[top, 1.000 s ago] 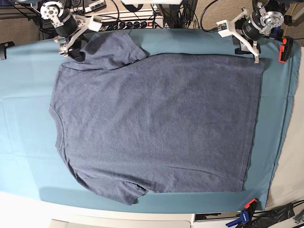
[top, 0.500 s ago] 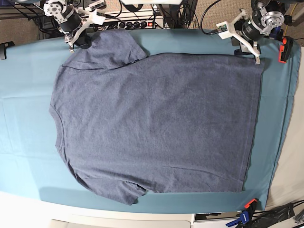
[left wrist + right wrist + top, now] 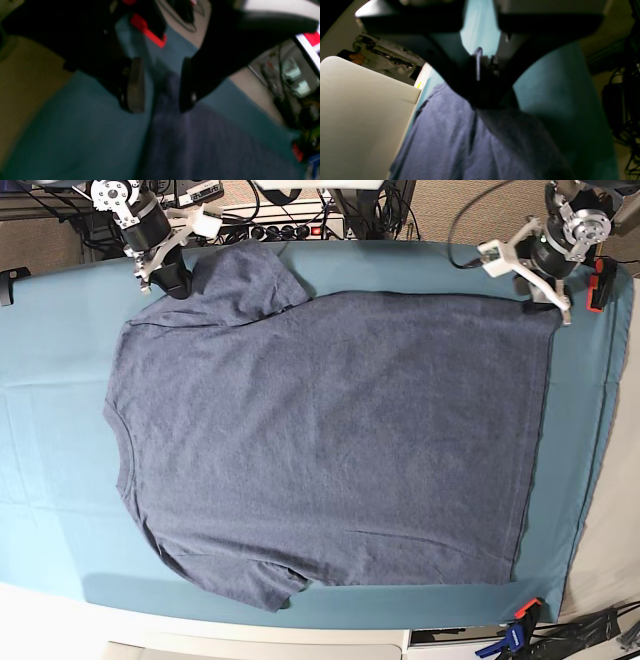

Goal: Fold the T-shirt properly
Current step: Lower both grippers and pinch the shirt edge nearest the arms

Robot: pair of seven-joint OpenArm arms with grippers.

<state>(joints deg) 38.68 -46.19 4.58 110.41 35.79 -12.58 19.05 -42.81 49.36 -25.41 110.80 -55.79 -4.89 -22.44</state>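
- Compared with a second earlier, the right gripper (image 3: 172, 280) had drawn its jaws together on the sleeve edge of the T-shirt (image 3: 330, 440); in the right wrist view a thin fold of blue fabric stood pinched between its dark fingers (image 3: 492, 85).
- In the base view that gripper had shifted slightly along the far edge of the table cloth (image 3: 60, 430), near its far left corner, and the sleeve under it lay a little more bunched than before.
- The left gripper (image 3: 553, 297) had moved toward the far right corner of the cloth, from just inside the hem corner to a spot over it.
- Its jaws stood apart, one finger (image 3: 135, 85) on each side of the hem corner, with nothing clamped; the view was blurred.
- The shirt's body had not shifted: it lay flat and spread across the middle of the cloth, collar toward the left edge, hem toward the right edge, plain side up.
- A red-and-black clamp (image 3: 597, 285) sat on the far right edge of the cloth, just beside the left gripper.
- No containers appeared in any view.
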